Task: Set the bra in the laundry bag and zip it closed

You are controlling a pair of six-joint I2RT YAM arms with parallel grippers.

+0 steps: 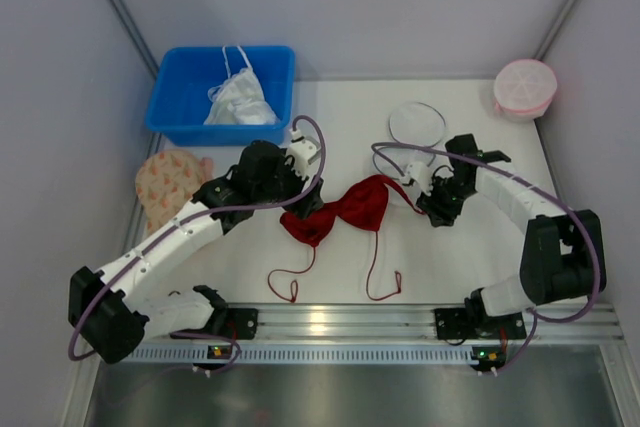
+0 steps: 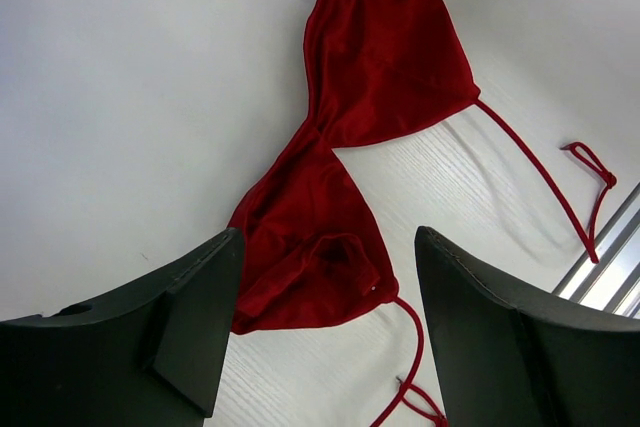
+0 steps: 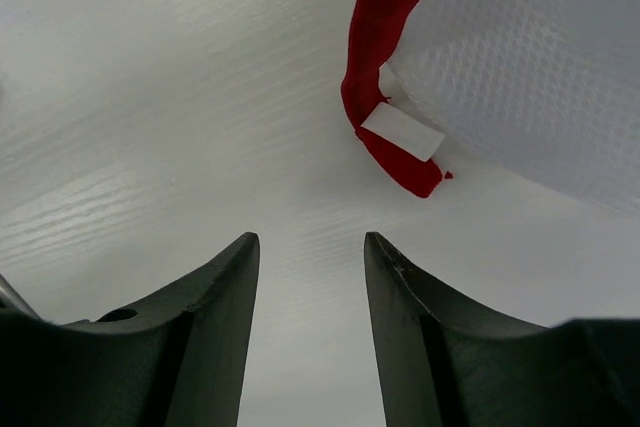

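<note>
The bra (image 1: pixel 340 212) lies spread on the counter (image 1: pixel 450 267) between the two arms, its strings trailing toward the near edge. The left end effector (image 2: pixel 325 247) hangs over its left cup; the right end effector (image 3: pixel 312 247) is just right of the bra. Behind that lies the laundry bag (image 1: pixel 417 123). A bin (image 1: pixel 168 115) at far left holds a garment (image 1: pixel 240 102), a disc (image 1: pixel 170 185) lies before it, and another bag (image 1: pixel 525 88) sits far right.
</note>
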